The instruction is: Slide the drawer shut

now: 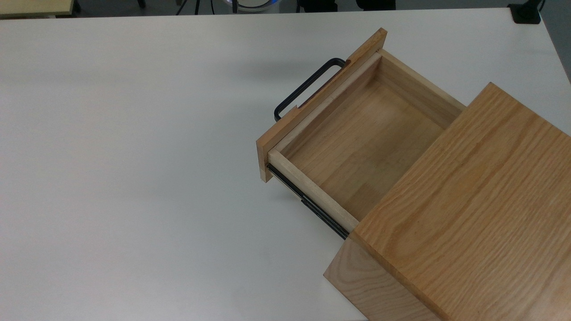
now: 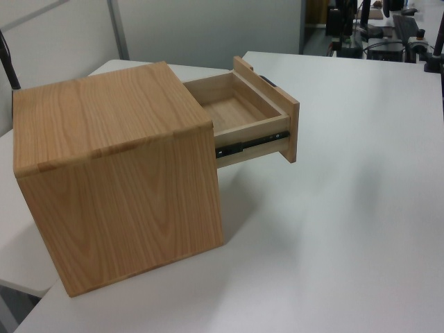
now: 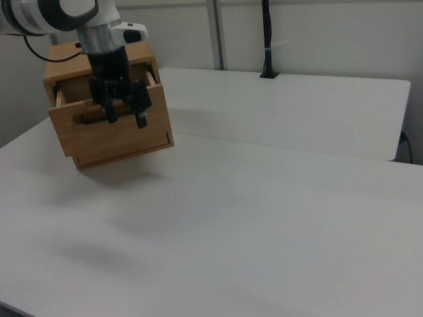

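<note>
One drawer point(image 1: 357, 138) to shut, and it's sticking roughly halfway out of the cabinet point(image 1: 473, 209) on the white desk point(image 1: 134, 156), empty inside, black rails showing along its side. The pincer point(image 3: 123, 112) hangs high above the desk, well away from the drawer's front panel and the black handle point(image 1: 308, 87), fingers spread apart and holding nothing. I'd skip gripping anything: put the fingers flat against the panel near its middle and push straight along the rails toward the cabinet, slow, so the cabinet doesn't skate across the desk.
</note>
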